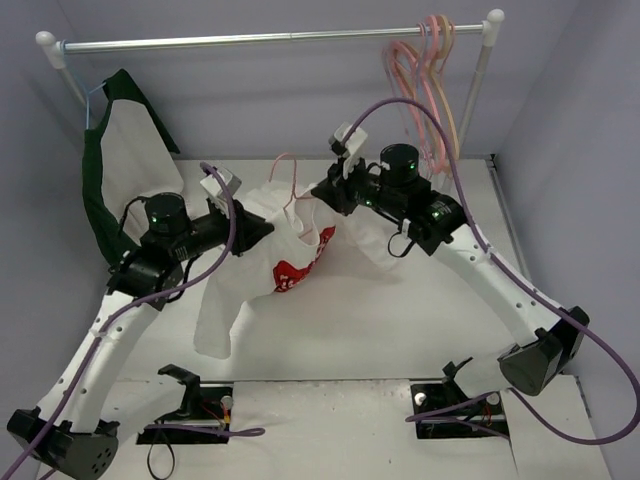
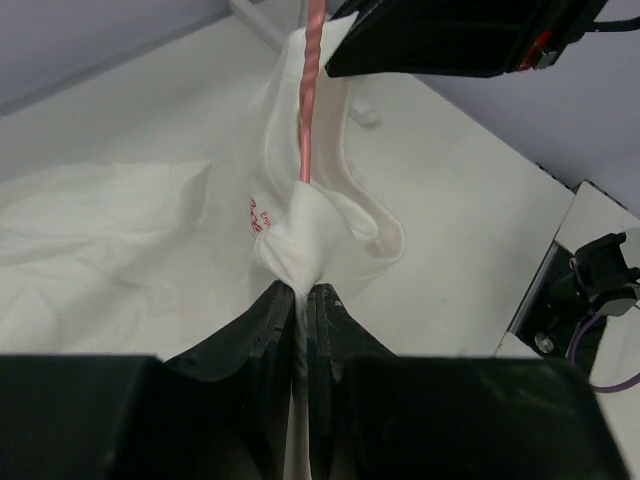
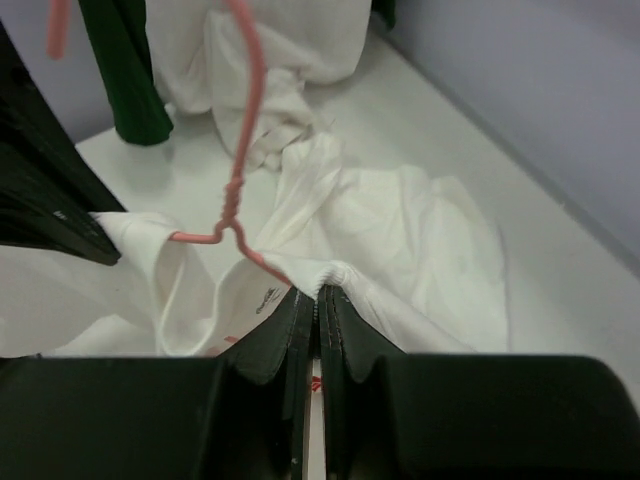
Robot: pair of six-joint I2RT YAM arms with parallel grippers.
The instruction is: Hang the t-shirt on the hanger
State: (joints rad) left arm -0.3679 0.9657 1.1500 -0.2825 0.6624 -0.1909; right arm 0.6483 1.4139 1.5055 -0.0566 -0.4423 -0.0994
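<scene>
Holding t-shirt neck spread: left fingers and right fingers both clenched on collar cloth, pink hanger hook rising between them toward 12 o'clock.

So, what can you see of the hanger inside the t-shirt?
The hanger is thin, pale pink, apparently wire, with a twisted neck and curved hook. Hook and neck rise from the t-shirt collar; the rest is partly hidden in cloth. One shoulder runs toward the right gripper, shut on the collar; whether it also pinches the wire is unclear. The left gripper pinches cloth beside the neck.
</scene>
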